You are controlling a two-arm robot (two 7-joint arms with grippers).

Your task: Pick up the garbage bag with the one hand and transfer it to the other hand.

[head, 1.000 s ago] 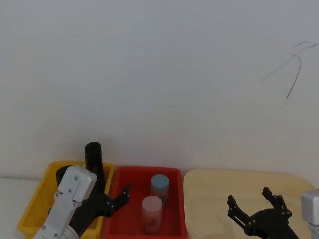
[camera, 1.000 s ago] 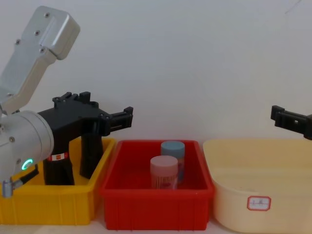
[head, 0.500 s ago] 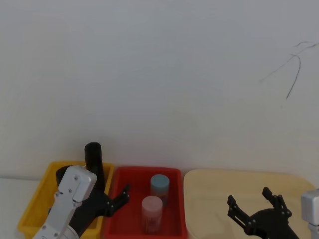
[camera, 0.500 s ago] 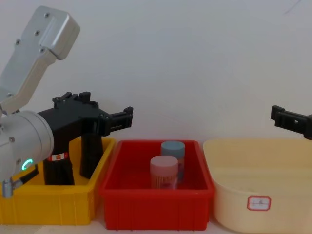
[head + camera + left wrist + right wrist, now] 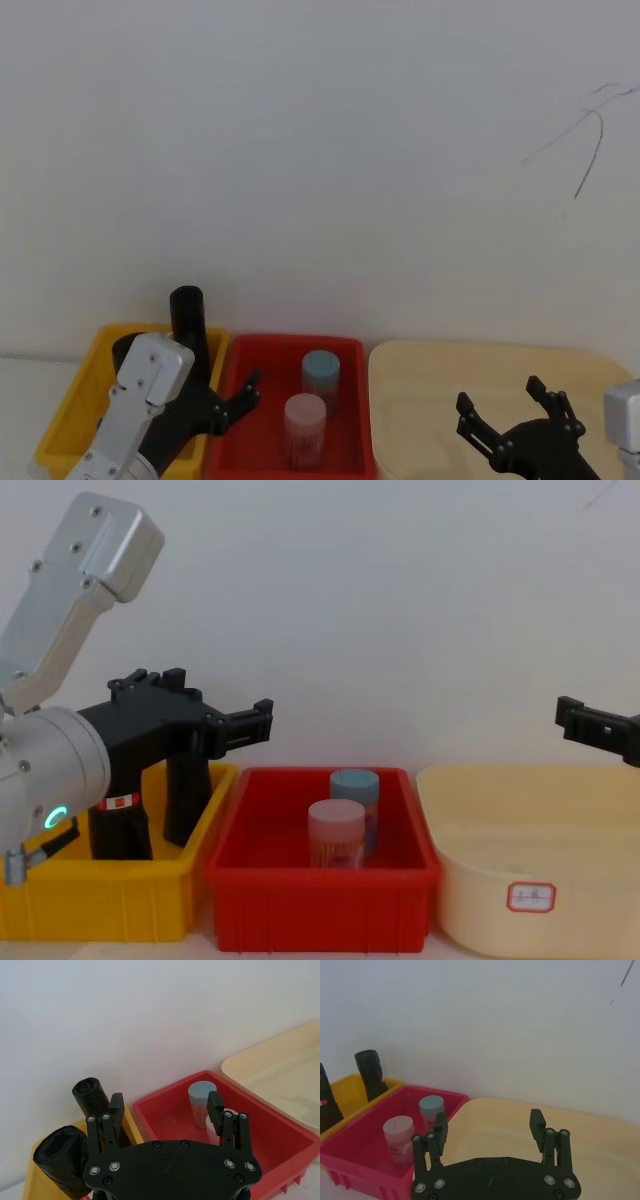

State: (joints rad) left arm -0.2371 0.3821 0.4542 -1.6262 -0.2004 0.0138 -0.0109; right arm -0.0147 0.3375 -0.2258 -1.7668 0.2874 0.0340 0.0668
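**Current step: approach, before pickup.** The garbage bag (image 5: pixel 122 832) stands upright in the left part of the yellow bin (image 5: pixel 100 905). Its red-and-white label band faces the near side. A taller plain black roll (image 5: pixel 185 800) stands just beside it on the right.

**Gripper state.**
- The left gripper (image 5: pixel 166 1105) hangs above the right side of the yellow bin, by the red bin (image 5: pixel 320 915). Its jaws are spread wide and hold nothing.
- The right gripper (image 5: pixel 489 1120) waits over the beige tub (image 5: pixel 560 850) on the right. Its jaws are likewise wide apart and empty.

**Next move (judged).**
1. Shift the left gripper left and lower it over the bag.
2. Set one jaw on each side of the bag, clear of the taller roll.
3. Close, lift, and carry the bag right for the handover.
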